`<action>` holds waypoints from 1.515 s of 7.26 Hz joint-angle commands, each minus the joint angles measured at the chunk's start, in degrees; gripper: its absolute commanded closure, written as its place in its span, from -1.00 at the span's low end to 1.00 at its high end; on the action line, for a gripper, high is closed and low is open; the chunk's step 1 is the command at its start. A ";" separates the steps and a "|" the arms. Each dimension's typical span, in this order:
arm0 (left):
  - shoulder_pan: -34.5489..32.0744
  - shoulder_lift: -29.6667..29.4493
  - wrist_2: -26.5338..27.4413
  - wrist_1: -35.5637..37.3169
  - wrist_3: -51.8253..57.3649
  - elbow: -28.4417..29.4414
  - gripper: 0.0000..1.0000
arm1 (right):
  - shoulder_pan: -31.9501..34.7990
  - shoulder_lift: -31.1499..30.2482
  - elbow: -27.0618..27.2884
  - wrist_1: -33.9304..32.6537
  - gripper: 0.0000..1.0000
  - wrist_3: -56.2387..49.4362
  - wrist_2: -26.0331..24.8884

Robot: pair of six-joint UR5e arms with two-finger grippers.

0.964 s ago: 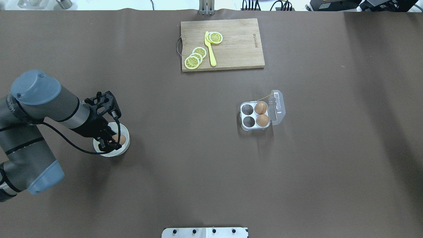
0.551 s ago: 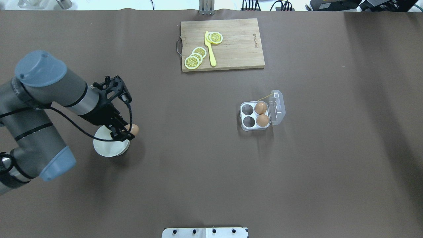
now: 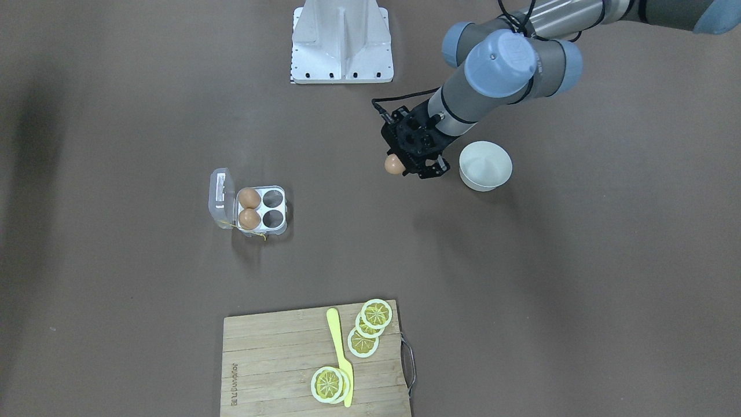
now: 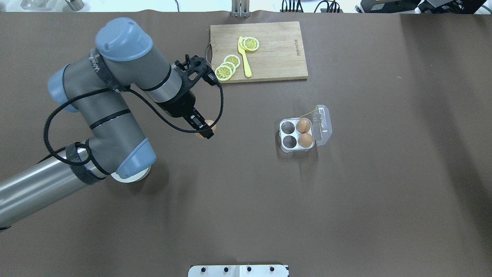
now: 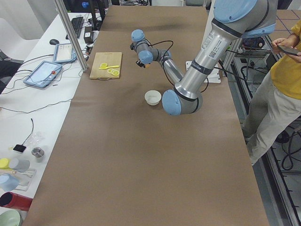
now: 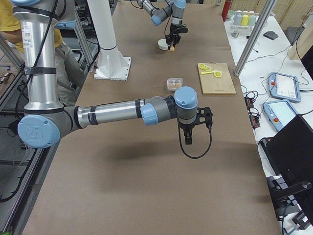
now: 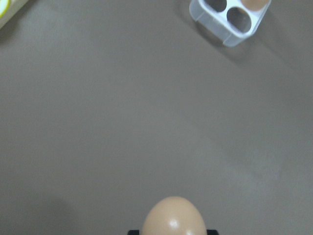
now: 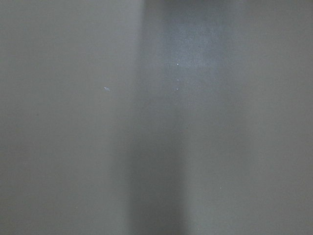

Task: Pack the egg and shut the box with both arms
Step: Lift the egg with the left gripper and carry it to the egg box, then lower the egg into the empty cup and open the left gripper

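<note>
My left gripper (image 4: 205,130) is shut on a light-brown egg (image 4: 210,126) and holds it above the bare table, between the white bowl and the box. The egg also shows in the front view (image 3: 394,164) and the left wrist view (image 7: 173,219). The box (image 4: 296,134) lies open to the right, its clear lid (image 4: 322,124) folded out. Two eggs (image 4: 303,125) fill its cells on the lid side; the two cells facing my gripper are empty. My right gripper (image 6: 188,137) shows only in the right side view, over bare table; I cannot tell whether it is open.
The empty white bowl (image 3: 485,166) stands behind my left arm, partly hidden under the elbow in the overhead view. A wooden cutting board (image 4: 258,51) with lemon slices and a yellow knife lies at the far edge. A white metal stand (image 3: 343,40) sits by the robot's base.
My left gripper has lifted the egg out of the bowl and carried it right, towards the box. The box has not moved.
</note>
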 commanded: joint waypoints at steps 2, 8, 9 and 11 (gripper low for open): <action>3.02 -10.75 3.14 -7.91 -7.17 12.19 0.47 | -0.09 -0.13 0.01 0.00 -1.00 0.00 0.03; 8.75 -23.53 15.46 -13.68 -11.25 27.79 0.47 | -0.53 0.05 -0.42 0.00 -1.00 0.00 -0.15; 9.62 -23.44 16.95 -13.68 -11.25 28.75 0.47 | -0.53 0.05 -0.43 0.00 -1.00 0.00 -0.15; 10.24 -22.57 17.22 -13.68 -11.25 29.46 0.47 | -0.53 0.14 -0.43 0.00 -1.00 0.00 -0.23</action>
